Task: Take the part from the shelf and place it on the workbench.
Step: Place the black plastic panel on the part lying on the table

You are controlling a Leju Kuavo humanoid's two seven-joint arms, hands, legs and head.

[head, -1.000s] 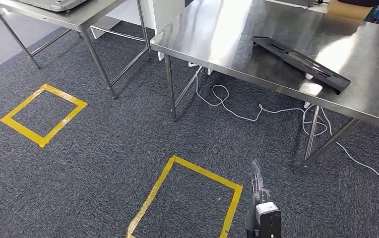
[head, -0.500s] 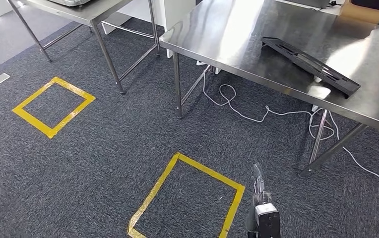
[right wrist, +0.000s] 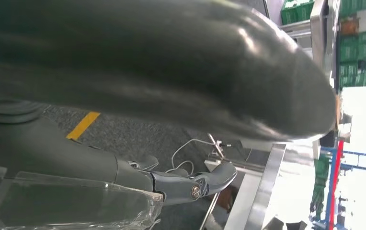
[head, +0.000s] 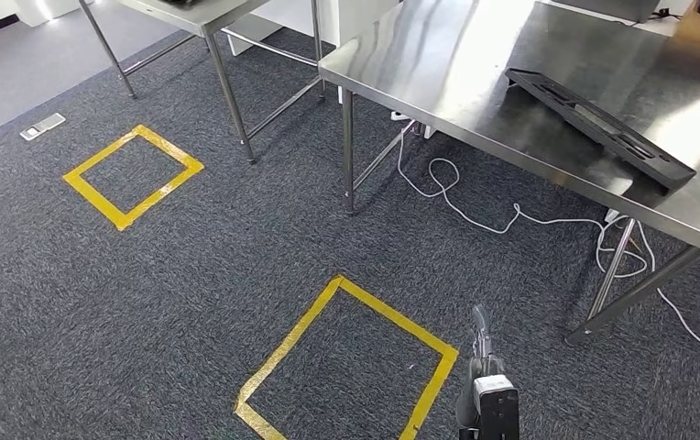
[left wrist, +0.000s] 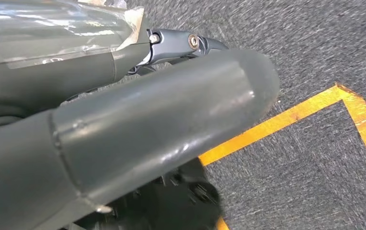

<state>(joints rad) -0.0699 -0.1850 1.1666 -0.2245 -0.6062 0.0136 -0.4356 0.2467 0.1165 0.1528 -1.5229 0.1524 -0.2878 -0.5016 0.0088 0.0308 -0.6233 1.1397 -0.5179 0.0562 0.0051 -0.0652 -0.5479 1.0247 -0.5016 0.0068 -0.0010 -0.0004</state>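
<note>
Whole view shifted since a second ago: we are turning, things unmoved. Near: our right hand (head: pixel 484 385) hangs low, empty, fingers straight; left hand (left wrist: pixel 123 124) state unclear. Yellow tape square (head: pixel 346 367) on carpet, open floor left. Far right: long flat black plastic part (head: pixel 603 126) lies on steel bench (head: pixel 456 82), just beside near edge.

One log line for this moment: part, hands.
part: flat on workbench | right hand: empty, hanging above carpet | left hand: empty
</note>
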